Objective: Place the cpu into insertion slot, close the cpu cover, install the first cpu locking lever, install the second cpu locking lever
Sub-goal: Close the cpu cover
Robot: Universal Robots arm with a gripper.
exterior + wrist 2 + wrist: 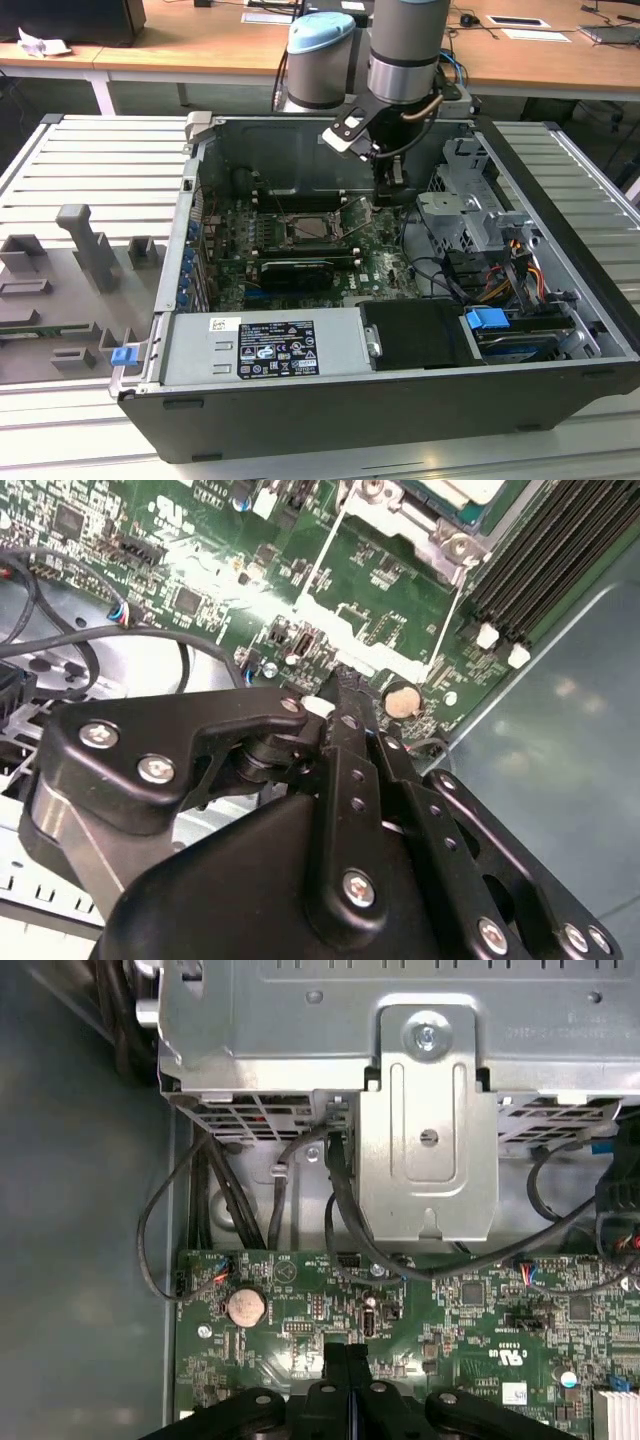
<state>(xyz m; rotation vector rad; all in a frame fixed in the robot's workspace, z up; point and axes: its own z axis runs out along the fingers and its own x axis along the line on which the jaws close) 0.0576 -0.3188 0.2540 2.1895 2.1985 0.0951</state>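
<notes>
arm [405,50] upright in case [300,420] | tool [345,1355] fingers together, low over green board [450,1310]

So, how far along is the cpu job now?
Seemingly done: a pale cpu sits in the insertion slot. In hand: nothing; the tool is shut, empty, close to the cpu cover. Left: that cover appears raised, so closing it and both levers remain.

Pale ribbed bench [100,160]. On it, at the middle, open black computer case [350,420] lying flat; toward the exterior view's left, grey fixture blocks [88,245], with small blue piece [123,355] beside the case's corner.
</notes>
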